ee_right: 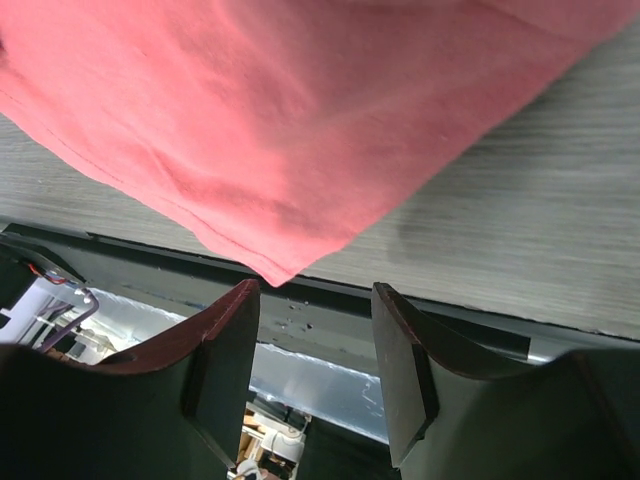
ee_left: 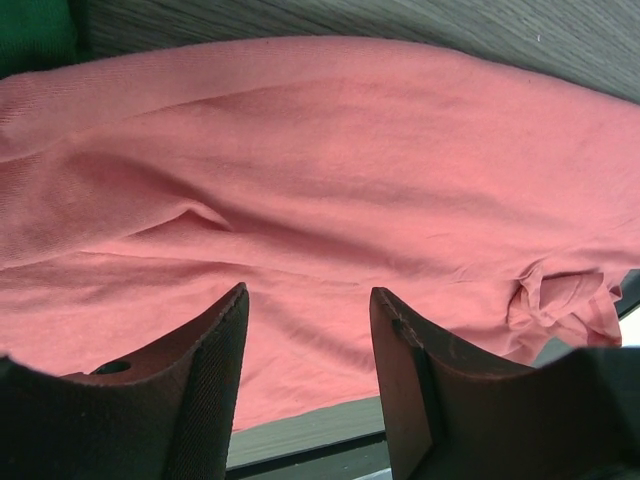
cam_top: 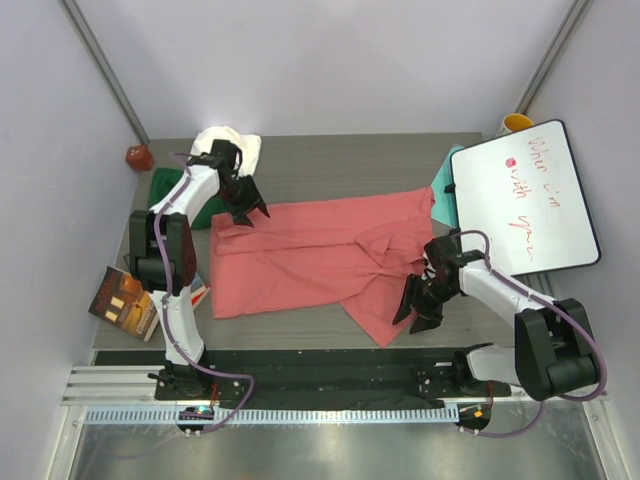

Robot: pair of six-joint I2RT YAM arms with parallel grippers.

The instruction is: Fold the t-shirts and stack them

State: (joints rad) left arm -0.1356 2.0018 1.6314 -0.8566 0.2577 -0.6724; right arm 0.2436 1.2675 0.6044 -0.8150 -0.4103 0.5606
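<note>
Altogether three: one pink t-shirt (cam_top: 320, 255); one green t-shirt (cam_top: 166, 187); one cream t-shirt (cam_top: 238, 143).

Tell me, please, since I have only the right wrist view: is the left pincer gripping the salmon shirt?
Observer: No. The left pincer is open, hovering over the salmon-pink shirt near its far left corner.
Operator: Are there other shirts on the table?
Observer: Yes, a dark green shirt lies just left of that corner.
Operator: Is there a third one?
Observer: A cream-white shirt sits bunched behind the green one, at the far edge.
</note>
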